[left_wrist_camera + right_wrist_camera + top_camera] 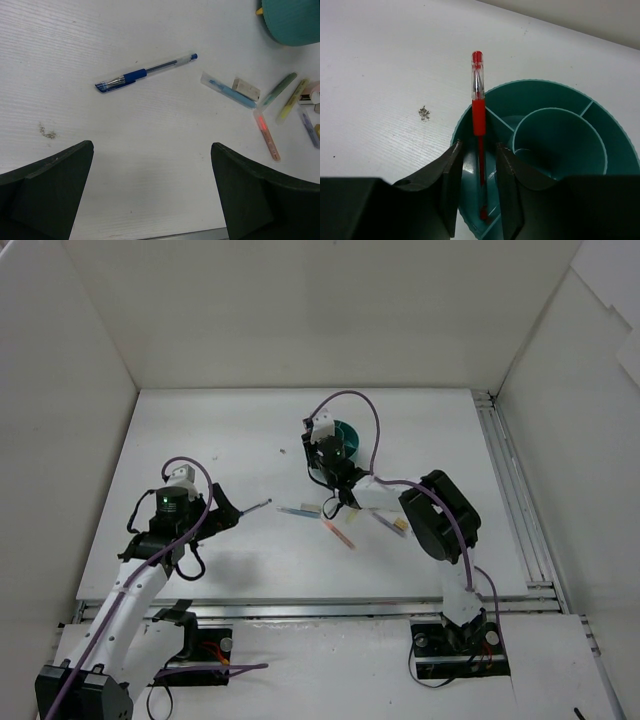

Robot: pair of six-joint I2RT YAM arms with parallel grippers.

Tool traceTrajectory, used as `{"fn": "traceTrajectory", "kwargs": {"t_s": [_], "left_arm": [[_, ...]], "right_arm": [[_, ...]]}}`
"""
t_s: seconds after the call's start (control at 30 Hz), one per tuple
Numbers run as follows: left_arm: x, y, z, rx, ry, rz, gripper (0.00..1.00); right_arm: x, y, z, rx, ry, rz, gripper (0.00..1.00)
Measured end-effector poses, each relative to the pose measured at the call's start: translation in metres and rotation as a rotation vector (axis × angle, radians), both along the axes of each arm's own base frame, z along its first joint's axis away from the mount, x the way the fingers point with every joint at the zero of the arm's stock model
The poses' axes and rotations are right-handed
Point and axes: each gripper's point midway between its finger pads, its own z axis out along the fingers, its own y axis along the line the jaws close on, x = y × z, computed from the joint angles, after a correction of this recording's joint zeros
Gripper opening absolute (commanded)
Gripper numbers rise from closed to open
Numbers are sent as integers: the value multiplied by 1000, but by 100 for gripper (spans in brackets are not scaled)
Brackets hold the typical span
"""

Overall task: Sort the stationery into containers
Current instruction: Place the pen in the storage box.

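The teal organizer stands at the table's middle back. My right gripper hangs over its left rim. In the right wrist view a red pen stands in an outer compartment of the organizer, leaning on the rim. My right gripper has its jaws slightly apart on either side of the pen, with a gap on each side. My left gripper is wide open and empty above bare table. A blue pen lies ahead of it. Further right lie a light blue pen, an eraser, and green, yellow and pink-orange pens.
White walls close in the table on three sides. A metal rail runs along the right edge. The loose stationery lies just in front of the organizer, under the right arm. A small dirt mark sits left of the organizer.
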Motion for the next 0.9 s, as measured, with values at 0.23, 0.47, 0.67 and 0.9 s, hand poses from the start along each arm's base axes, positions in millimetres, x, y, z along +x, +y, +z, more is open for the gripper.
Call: {"fn": "traceTrajectory", "kwargs": {"t_s": [0.23,0.47,0.67,0.9], "left_arm": [[0,0,0,0,0,0,100],[-5,6,-9,-10,70,71,100],[-8,10,-20,-61,216,216,100],[-6,8,-43,-199,359,462,100]], "right_arm": [[-7,-3,13,7,-16,-14,40],[-20,-5,56,58,-56,15,80],[-39,2,134,139,-173,123,98],[-73,-11,173,190,-230,186,98]]}}
